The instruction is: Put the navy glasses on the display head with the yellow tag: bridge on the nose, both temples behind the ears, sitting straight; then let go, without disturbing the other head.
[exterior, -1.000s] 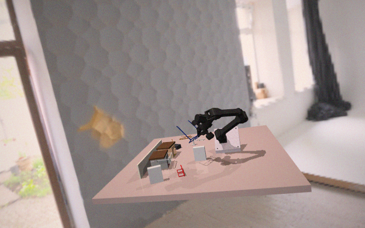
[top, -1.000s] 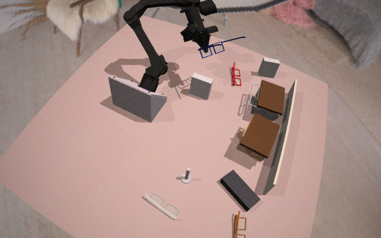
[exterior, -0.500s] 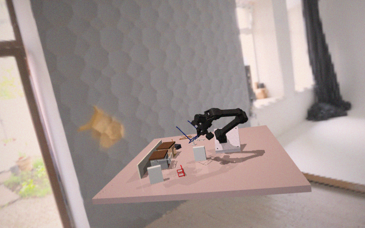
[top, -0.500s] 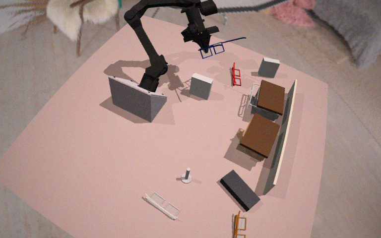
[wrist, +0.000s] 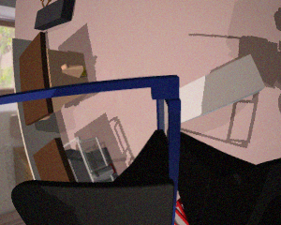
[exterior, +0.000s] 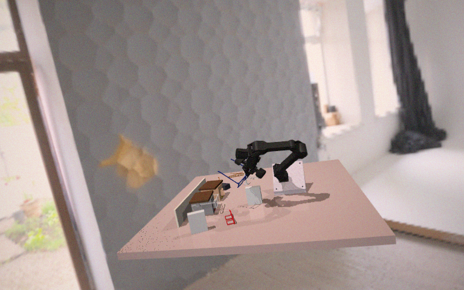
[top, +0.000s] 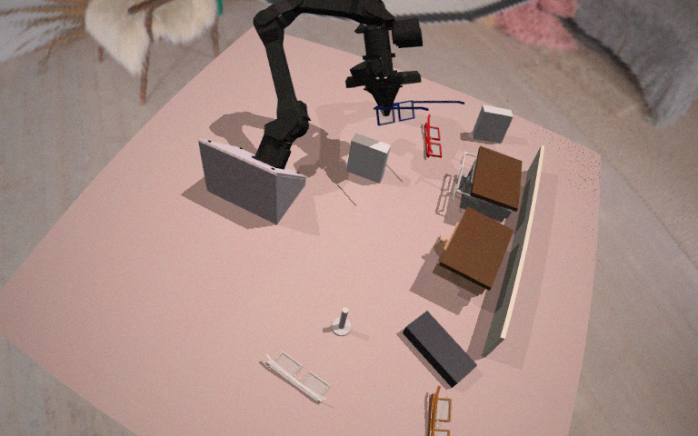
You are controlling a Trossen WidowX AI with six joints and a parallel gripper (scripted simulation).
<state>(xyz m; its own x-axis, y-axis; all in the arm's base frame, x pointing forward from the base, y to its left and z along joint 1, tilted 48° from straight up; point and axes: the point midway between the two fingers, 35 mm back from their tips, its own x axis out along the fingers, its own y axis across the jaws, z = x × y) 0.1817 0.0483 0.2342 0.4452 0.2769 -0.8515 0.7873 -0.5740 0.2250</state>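
My gripper [top: 385, 112] is shut on the front frame of the navy glasses [top: 439, 101] [exterior: 228, 179] [wrist: 108, 86], high above the table. The glasses are tilted; in the exterior view their temples rise toward the left. In the wrist view, one temple runs left and the fingers cover part of the front. The tan head [top: 443, 239] [wrist: 66, 95] sits under a brown slab [top: 477, 245], away from the glasses; a small yellow patch shows beside its nose in the wrist view. The grey head [top: 485, 207] [exterior: 203, 207], under another brown slab [top: 497, 175], has a pale frame on its front.
Pale blocks [top: 366, 162] [top: 492, 129] stand either side of the red glasses [top: 427, 135]. A long panel [top: 523, 242] stands behind the heads. A dark block [top: 439, 348], small white stand [top: 344, 318], white glasses and orange glasses are farther off.
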